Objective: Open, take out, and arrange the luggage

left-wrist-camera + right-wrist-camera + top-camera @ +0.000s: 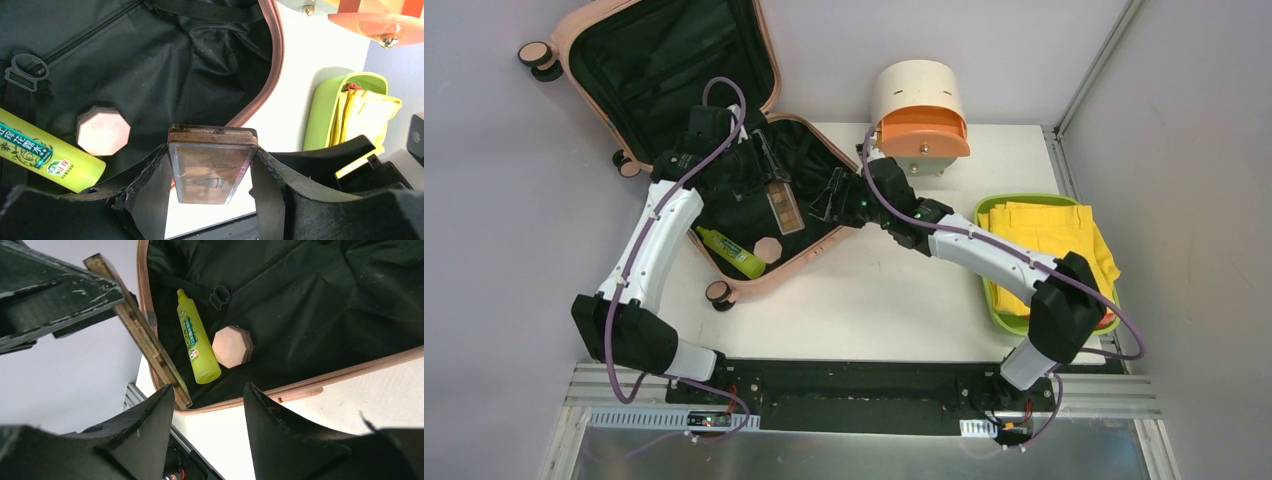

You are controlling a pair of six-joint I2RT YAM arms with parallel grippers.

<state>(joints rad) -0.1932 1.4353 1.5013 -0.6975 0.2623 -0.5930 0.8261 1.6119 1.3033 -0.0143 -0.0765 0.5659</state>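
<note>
The left arm and right arm rise from the near edge of the white bench. By the right edge sits a lime-green plastic tray filled with a folded yellow cloth.

The large peach-pink hard-shell luggage lies open at the far left corner. Its black-lined lid reaches out past that corner, and its lower half rests on the bench. In the lower half, close to its near rim, a lime-green plastic bottle lies on its side. Just beside it sits a pale pink octagonal compact.

Above the lining, the left gripper clamps a flat brown transparent case between its two fingers, as the left wrist view shows plainly. The right gripper hangs at the luggage's right rim with its fingers partly open and nothing between them. In the right wrist view one end of the brown case comes just beside one finger; whether they touch cannot be told.

At the far edge stands a cream cylindrical drawer unit, its orange drawer pulled out.
</note>
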